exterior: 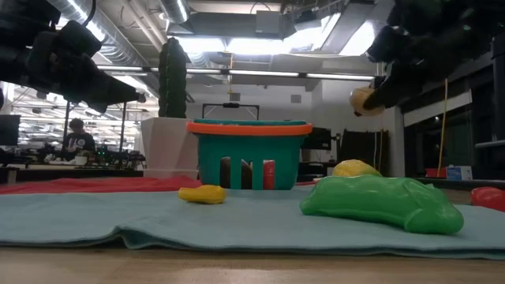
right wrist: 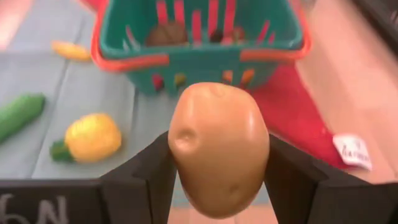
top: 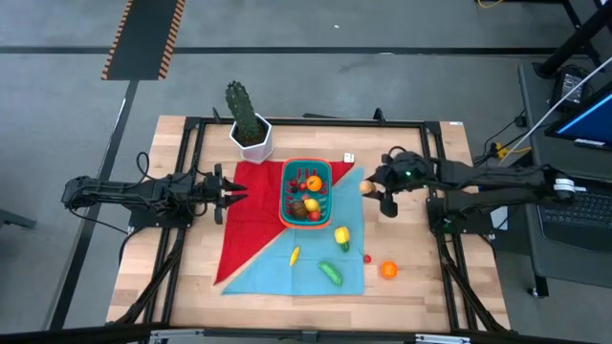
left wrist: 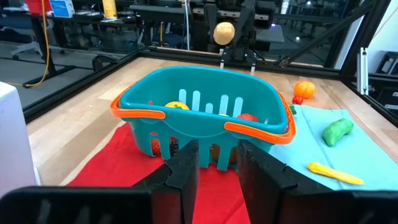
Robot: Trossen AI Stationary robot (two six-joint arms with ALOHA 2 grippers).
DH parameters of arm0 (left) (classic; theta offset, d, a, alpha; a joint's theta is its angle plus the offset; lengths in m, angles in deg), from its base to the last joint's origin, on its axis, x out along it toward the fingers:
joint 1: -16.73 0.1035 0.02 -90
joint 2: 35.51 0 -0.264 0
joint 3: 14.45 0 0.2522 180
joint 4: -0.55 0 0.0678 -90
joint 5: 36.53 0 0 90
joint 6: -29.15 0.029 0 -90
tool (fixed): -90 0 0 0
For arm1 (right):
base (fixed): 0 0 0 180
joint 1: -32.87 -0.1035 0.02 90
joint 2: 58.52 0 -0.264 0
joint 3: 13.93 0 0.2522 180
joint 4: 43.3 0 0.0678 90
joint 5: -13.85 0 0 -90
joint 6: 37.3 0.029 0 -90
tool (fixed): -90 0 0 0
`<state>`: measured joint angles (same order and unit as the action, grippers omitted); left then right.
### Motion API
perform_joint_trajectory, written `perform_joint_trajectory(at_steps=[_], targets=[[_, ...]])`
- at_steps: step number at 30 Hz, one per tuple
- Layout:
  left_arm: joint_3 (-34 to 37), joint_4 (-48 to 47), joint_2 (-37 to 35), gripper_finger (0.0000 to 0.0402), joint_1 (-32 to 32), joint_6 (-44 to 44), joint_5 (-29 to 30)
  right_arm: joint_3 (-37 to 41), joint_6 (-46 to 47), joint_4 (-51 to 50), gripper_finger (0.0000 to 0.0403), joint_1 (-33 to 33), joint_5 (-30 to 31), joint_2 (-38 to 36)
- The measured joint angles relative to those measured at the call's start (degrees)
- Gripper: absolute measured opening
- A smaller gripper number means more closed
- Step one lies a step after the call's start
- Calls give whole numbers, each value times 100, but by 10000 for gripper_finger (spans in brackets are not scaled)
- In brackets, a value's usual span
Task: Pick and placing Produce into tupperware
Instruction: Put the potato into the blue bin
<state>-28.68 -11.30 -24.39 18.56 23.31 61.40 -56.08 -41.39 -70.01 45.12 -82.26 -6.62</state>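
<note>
Here, the tupperware (top: 306, 194) sits on the cloth (top: 287, 258) at mid-table, produce inside. Right gripper (right wrist: 217, 168) clamps a potato (right wrist: 219, 149) above bare wood beside the rim. Left gripper (left wrist: 214, 168), narrowly parted and empty, hangs clear over the red cloth (top: 251, 215).

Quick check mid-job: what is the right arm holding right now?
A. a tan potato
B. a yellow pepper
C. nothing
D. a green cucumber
A: the right wrist view shows the right gripper with its jaws shut on a tan potato, held short of the teal basket.
</note>
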Motion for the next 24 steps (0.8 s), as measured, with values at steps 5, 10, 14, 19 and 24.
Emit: perform_joint_trajectory(at_steps=[5,10,14,19,24], targets=[[1,-1,-1,92,2,-1,0,776,242,1491,199,1,-233,-519],[2,-2,-1,81,2,-2,0,1080,260,2471,199,-2,-820,-770],[2,0,-1,73,2,-2,0,1110,355,2697,199,0,-1032,-783],[0,0,1,63,2,-2,0,1109,366,2689,199,0,-1025,-778],[1,-2,0,54,2,0,0,1109,410,2715,199,-3,-936,-778]])
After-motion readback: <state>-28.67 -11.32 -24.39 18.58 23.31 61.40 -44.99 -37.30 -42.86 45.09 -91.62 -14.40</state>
